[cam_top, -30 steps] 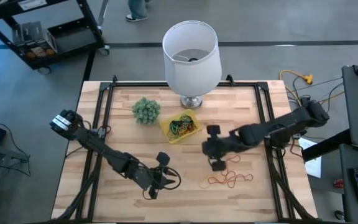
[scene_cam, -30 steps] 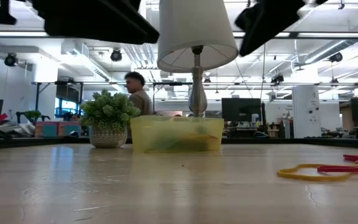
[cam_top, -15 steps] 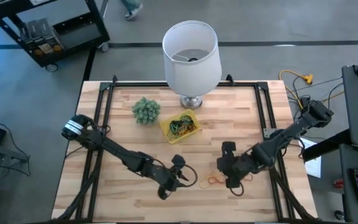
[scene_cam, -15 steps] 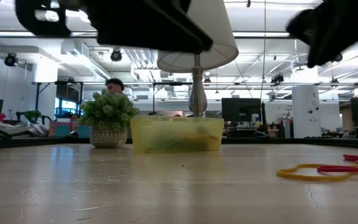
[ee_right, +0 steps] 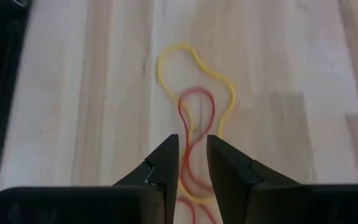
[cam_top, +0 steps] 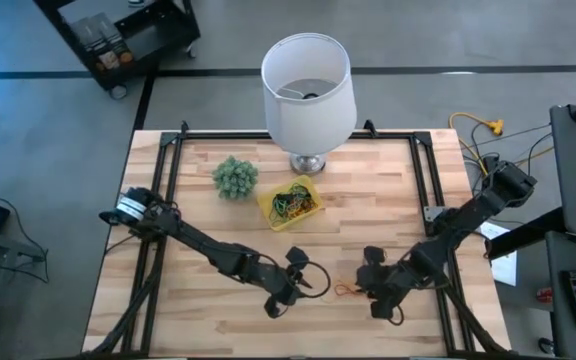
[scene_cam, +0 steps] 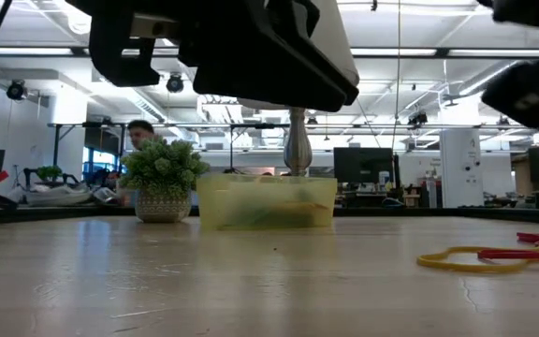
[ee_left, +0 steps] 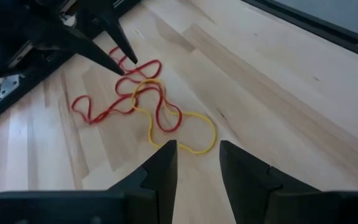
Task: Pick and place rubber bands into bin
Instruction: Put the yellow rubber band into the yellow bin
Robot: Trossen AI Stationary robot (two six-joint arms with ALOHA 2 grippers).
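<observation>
Right wrist view: narrow-parted right gripper straddling red rubber bands, picking underway; next, pinching, lifting toward bin.

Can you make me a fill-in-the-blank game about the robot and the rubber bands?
1. The bin on the table has the colour ______.
2. The loose rubber bands on the wood are red and ______.
3. The tall white thing behind the bin is a ______.
4. The right gripper has its fingers on either side of a ______ rubber band.

Missing words: yellow; yellow; lamp; red
</observation>
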